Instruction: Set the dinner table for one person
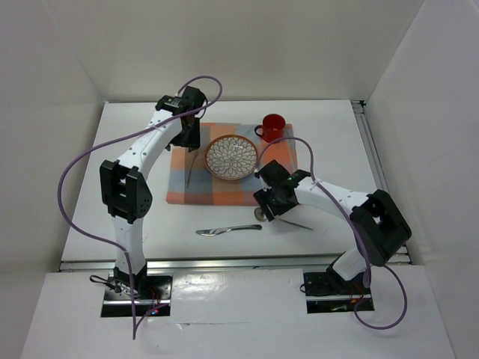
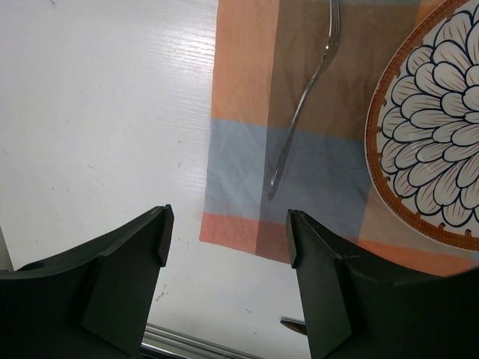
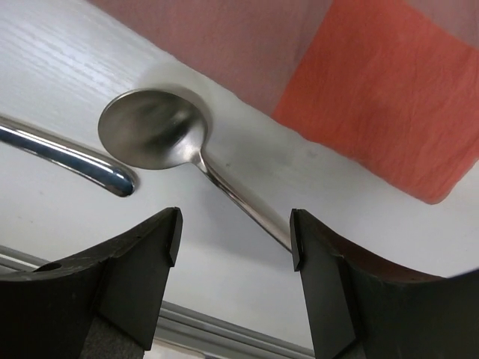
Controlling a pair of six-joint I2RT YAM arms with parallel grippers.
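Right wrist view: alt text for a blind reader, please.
A spoon lies on the table between the open fingers of the right gripper, not gripped. The end of a knife lies left of its bowl; the cloth, orange at its corner, fills the upper right.

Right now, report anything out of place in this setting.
The table knife lies crosswise on the bare dinner table, off the checked cloth, not beside the patterned plate. The spoon lies slanted off the cloth too. Nothing looks spilled.
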